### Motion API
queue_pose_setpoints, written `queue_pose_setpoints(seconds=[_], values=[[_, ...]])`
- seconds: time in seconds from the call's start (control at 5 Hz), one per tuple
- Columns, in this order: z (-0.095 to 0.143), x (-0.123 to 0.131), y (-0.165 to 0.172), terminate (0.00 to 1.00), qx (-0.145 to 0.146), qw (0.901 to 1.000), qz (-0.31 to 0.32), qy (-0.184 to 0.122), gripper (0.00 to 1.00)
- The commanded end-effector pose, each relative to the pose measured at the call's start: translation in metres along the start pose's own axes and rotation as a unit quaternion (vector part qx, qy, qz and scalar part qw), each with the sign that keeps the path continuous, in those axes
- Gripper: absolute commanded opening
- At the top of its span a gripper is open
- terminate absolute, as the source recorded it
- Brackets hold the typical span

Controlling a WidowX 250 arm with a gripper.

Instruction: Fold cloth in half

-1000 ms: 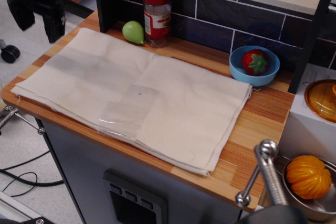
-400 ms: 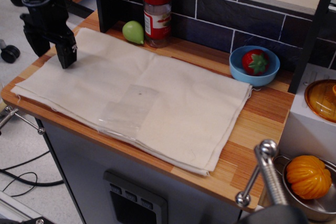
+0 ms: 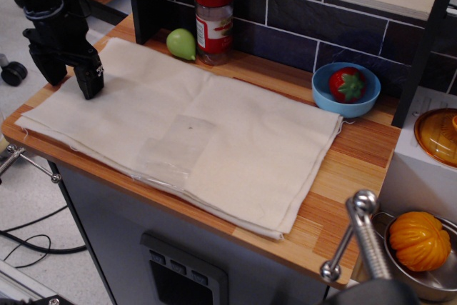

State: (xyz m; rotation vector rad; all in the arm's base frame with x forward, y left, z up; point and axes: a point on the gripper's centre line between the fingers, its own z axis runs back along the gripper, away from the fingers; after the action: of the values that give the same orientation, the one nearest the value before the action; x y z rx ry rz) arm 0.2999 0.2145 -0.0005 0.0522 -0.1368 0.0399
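The end effector [image 3: 69, 76] hangs with its fingers spread open over the left edge of the cloth [image 3: 186, 137], which lies flat on the table [image 3: 357, 155]. It should pinch that edge cleanly, catching every layer.

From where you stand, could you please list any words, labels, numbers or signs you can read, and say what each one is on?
Nothing here can be read as text.
Spice jar: its red and white label carries print, but it is too small and blurred to read.
Gripper: a small pale mark on one finger, too small to read.
Cloth, blue bowl and wooden counter: no writing visible.
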Motion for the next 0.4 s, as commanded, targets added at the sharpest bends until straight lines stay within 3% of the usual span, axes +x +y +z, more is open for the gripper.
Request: queue_pose_setpoints(seconds=[0.0, 0.2], values=[[-0.0083, 0.0023, 0.0057, 0.0, 0.01, 0.9997, 0.014, -0.015, 0.0], [-0.0067, 0.0009, 0.0054, 0.0, 0.003, 0.9996, 0.018, -0.02, 0.0]])
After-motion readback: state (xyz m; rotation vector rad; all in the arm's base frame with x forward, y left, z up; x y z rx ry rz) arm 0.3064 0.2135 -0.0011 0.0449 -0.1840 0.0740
